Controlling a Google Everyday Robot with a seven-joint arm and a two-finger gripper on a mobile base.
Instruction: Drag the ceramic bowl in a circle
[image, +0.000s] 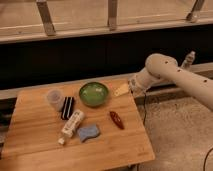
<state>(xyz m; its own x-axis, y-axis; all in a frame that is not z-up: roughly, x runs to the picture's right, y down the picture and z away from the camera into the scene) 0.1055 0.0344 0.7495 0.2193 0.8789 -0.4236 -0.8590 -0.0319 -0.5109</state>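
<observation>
The ceramic bowl (93, 93) is round, glossy green, and sits near the back edge of the wooden table (45, 145), right of centre. My gripper (120, 90) hangs just to the right of the bowl, above the table's back right corner, at the end of the white arm (170, 72) that reaches in from the right. Its pale fingers point toward the bowl from well above the rim; nothing is held.
A translucent plastic cup (53, 98) stands left of the bowl, with a black item (67, 107) beside it. A white bottle (72, 124), a blue sponge (88, 132) and a reddish-brown packet (116, 120) lie in front. A dark wall runs behind the table.
</observation>
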